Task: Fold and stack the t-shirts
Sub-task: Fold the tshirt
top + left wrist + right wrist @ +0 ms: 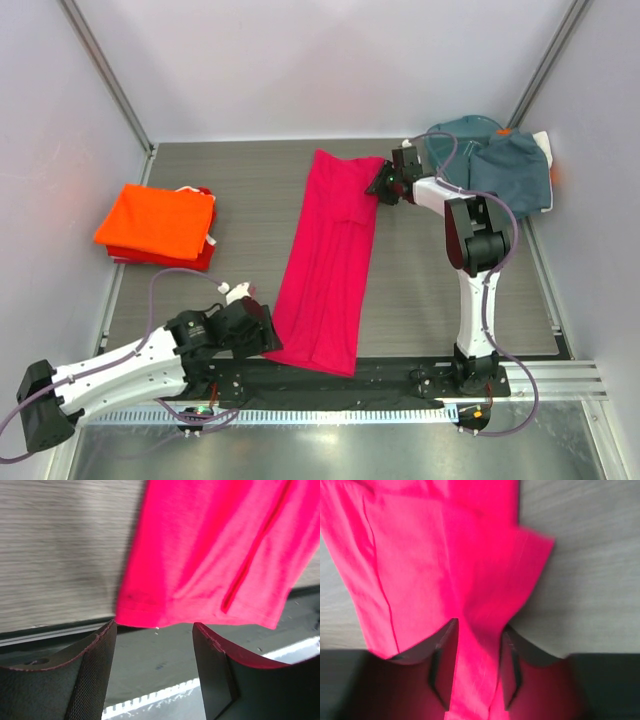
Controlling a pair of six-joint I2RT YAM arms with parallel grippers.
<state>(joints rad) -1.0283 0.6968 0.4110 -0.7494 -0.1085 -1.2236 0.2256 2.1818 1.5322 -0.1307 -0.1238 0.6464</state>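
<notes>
one magenta t-shirt [330, 265] runs 12 to 6 o'clock; right arm [470, 235] jaws straddle the 12 end, grip unclear; left arm [130, 365] jaws open beside the 6 hem.
</notes>
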